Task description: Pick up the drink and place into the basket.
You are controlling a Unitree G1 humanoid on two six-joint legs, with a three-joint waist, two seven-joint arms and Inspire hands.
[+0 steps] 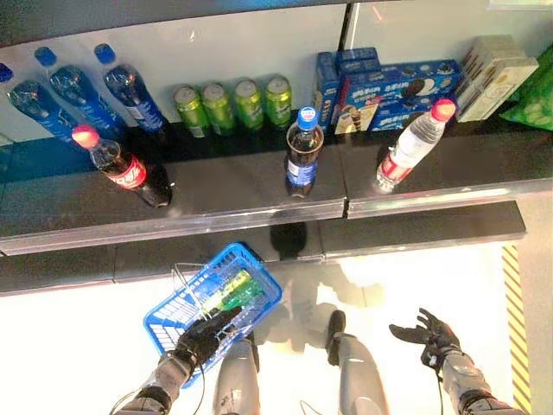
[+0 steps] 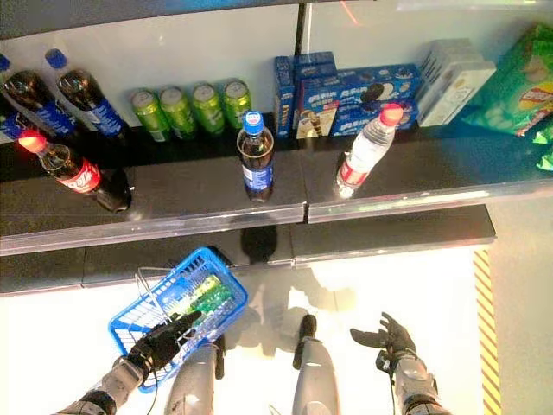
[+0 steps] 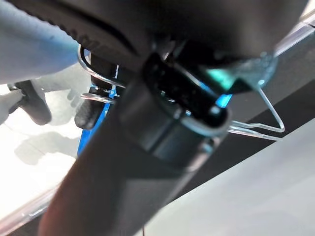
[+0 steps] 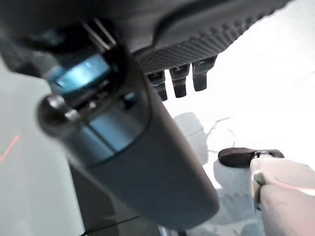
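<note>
While a green drink bottle [image 1: 232, 294] already lies inside the blue basket [image 1: 177, 324], more drinks stand on the far shelf [image 1: 216, 194]: a blue-capped cola bottle [image 1: 302, 151] at centre, a red-capped cola [image 1: 121, 164] left, a water bottle [image 1: 410, 145] right. Left hand [image 1: 203, 335] is curled round the basket's wire handle, carrying it near left. Right hand [image 1: 429, 333] hangs near right, fingers spread, empty.

Judgement: next reach should take the centre bottle at mid-body, upright, clearing the shelf lip.

Labels: print too small to read.
</note>
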